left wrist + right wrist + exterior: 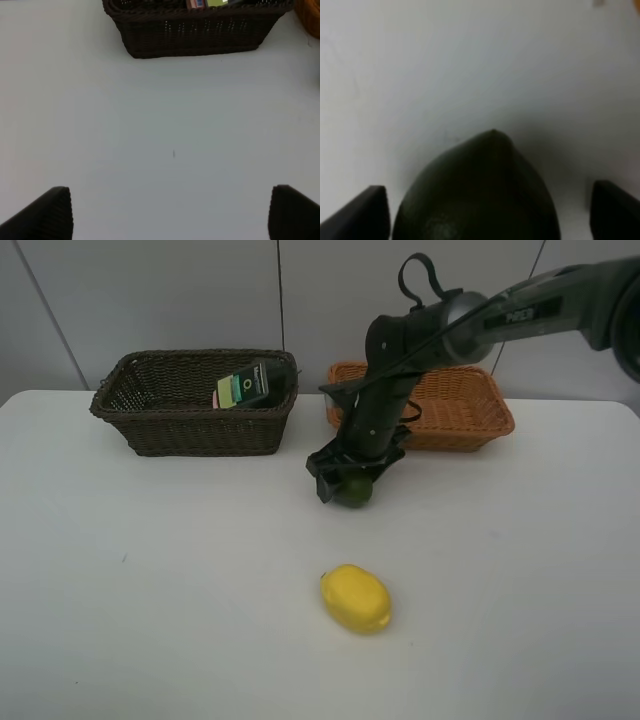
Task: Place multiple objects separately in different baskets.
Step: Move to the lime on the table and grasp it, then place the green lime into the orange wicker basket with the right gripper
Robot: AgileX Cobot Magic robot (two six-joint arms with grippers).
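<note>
The green avocado [355,490] lies on the white table [150,580] in front of the orange-tan basket [460,405]. My right gripper [345,480] is down over it, open, with a finger on each side and a gap to each. In the right wrist view the fruit [480,190] fills the space between the fingertips [362,212]. The yellow lemon [355,599] lies nearer the front. The dark basket [195,405] holds a dark slab with a green label [250,385]. My left gripper [170,215] is open and empty over bare table, facing the dark basket [195,32].
My right arm [400,350] reaches in from the upper right and hides part of the orange-tan basket, so its contents cannot be seen. A grey wall stands behind the baskets. The orange-tan basket's edge [310,17] shows in the left wrist view.
</note>
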